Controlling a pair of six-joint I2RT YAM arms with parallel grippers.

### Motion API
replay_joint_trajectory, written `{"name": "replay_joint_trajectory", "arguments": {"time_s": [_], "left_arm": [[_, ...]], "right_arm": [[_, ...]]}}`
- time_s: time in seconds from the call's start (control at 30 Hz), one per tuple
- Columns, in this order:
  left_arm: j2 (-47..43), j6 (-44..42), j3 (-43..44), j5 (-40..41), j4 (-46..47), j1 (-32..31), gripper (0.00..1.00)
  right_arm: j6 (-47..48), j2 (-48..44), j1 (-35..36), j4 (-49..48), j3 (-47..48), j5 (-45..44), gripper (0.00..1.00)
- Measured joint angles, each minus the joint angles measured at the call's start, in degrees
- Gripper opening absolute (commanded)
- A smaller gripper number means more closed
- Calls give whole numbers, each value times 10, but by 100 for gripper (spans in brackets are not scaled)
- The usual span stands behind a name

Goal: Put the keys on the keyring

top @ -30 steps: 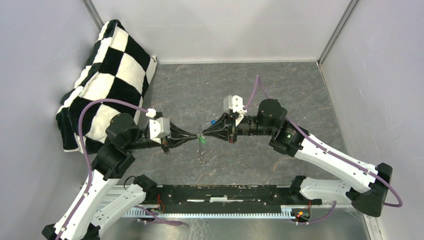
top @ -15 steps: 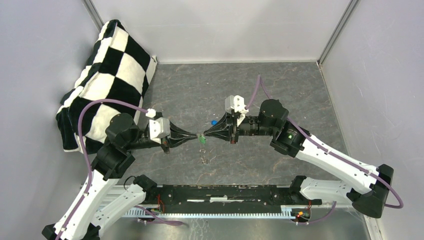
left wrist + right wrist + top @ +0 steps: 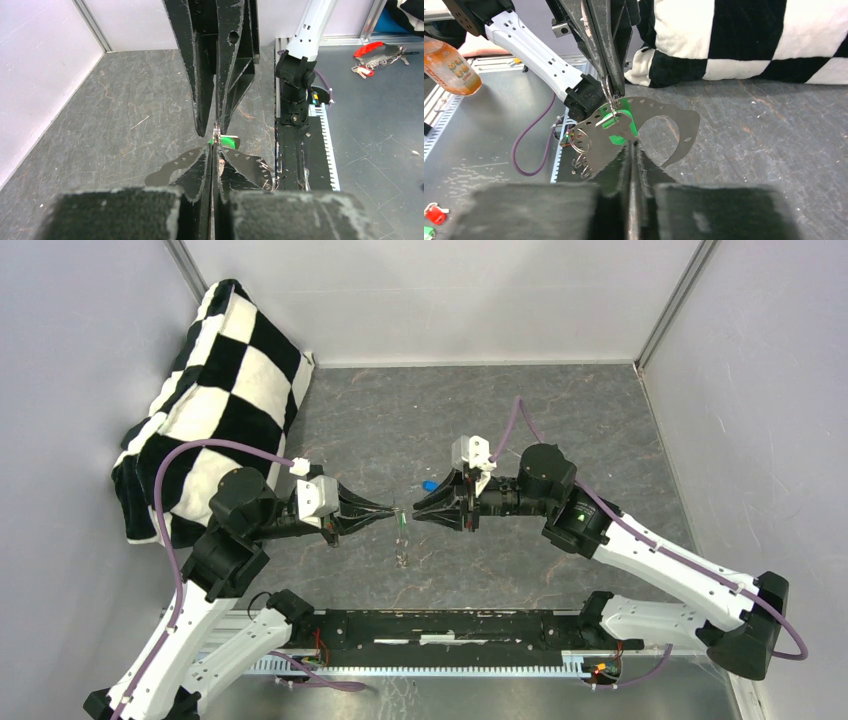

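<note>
Green plastic-headed key (image 3: 620, 122), light, slippery: your left claw (image 3: 394, 511) pinches its thin grey metal keyring (image 3: 608, 90); right claw (image 3: 417, 513), three o'clock, near-closed, empty. Grip the head.

A dark grey, marbled stone-look tabletop (image 3: 560, 420) is enclosed by plain pale lilac walls (image 3: 440, 290) with thin aluminium corner posts (image 3: 675, 300). A black-and-white chequered soft cushion (image 3: 215, 390) leans in the far left corner.
</note>
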State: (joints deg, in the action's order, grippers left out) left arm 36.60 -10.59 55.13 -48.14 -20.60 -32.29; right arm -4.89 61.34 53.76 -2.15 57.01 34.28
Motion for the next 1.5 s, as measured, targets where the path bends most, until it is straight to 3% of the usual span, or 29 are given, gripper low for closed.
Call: {"name": "replay_joint_trajectory", "arguments": {"time_s": [0.07,0.2,0.47,0.7,0.77,0.9,1.17,1.5], "left_arm": [[0,0,0,0,0,0,2],[0,0,0,0,-1,0,2],[0,0,0,-5,-3,0,2],[0,-1,0,-6,-4,0,2],[0,-1,0,-6,-4,0,2],[0,-1,0,-6,-4,0,2],[0,-1,0,-7,-4,0,2],[0,-1,0,-7,-4,0,2]], "right_arm": [[-1,-2,-3,3,0,-4,49],[1,-9,-12,-2,0,-9,51],[-3,14,-17,-19,22,28,41],[-10,32,-17,-31,38,64,24],[-13,35,-17,-34,40,71,26],[-16,38,-17,-34,40,79,38],[-17,39,-17,-33,40,90,46],[-13,39,-17,-25,40,95,33]]}}
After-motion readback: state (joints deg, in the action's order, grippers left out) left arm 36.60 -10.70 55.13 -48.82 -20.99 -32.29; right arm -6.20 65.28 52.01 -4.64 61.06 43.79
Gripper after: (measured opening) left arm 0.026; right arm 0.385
